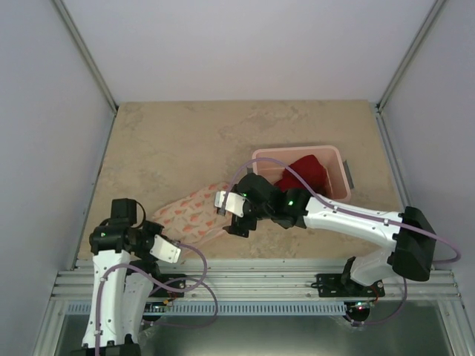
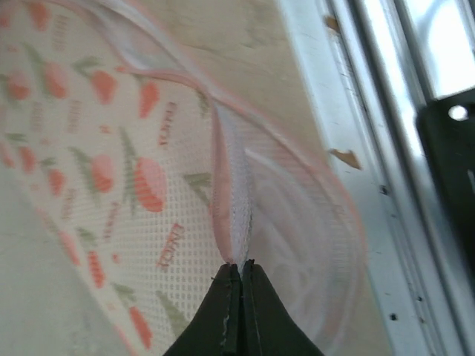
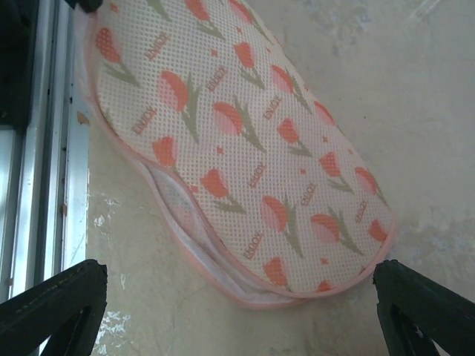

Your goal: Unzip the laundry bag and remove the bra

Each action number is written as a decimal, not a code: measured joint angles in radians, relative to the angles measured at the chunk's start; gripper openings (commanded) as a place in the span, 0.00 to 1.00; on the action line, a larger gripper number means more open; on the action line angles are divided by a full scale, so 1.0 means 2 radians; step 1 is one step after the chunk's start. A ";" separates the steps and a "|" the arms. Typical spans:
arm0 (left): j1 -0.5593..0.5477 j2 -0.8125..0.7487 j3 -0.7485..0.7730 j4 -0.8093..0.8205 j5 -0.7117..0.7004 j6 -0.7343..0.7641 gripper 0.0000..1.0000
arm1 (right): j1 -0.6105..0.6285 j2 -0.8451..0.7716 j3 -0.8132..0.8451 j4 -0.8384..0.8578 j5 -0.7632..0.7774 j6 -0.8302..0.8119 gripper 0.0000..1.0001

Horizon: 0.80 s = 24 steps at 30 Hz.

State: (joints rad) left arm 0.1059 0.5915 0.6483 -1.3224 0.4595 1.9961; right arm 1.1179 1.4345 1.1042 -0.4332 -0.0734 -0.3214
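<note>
The laundry bag (image 1: 191, 213) lies flat near the table's front, cream mesh with an orange-pink print. My left gripper (image 1: 172, 251) is at its near left edge. In the left wrist view that gripper (image 2: 241, 268) is shut on the bag's pink rim and whitish lining (image 2: 236, 215). The bag (image 3: 245, 141) gapes along its near edge, showing pale lining (image 3: 182, 215). My right gripper (image 1: 228, 215) hovers open over the bag's right end; its fingers (image 3: 59, 308) stand wide apart with nothing between them. The dark red bra (image 1: 306, 173) lies in the pink tub.
The pink plastic tub (image 1: 338, 159) stands at the right of the table, just behind my right arm. A metal rail (image 1: 252, 282) runs along the table's front edge, close to the bag's near side.
</note>
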 measured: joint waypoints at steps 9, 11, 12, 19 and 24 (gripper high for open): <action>0.000 0.000 -0.040 0.014 -0.045 0.023 0.06 | 0.000 0.036 0.003 -0.005 -0.001 0.001 0.98; 0.000 0.000 -0.042 0.023 -0.053 0.024 0.51 | 0.000 0.036 0.004 -0.004 -0.001 0.001 0.98; 0.000 0.000 -0.043 0.027 -0.062 0.027 0.67 | 0.000 0.036 0.005 -0.004 -0.001 0.002 0.98; 0.000 -0.001 -0.030 0.081 -0.100 0.025 0.94 | -0.001 0.035 0.014 0.001 0.000 0.008 0.98; 0.001 -0.001 0.016 0.058 -0.093 0.033 0.99 | -0.017 0.034 0.022 0.003 0.000 0.025 0.98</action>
State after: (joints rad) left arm 0.1078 0.5888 0.6804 -1.2064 0.2726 2.0621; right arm 1.0840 1.5024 1.1484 -0.4267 -0.0742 -0.2722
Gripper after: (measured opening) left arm 0.983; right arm 0.976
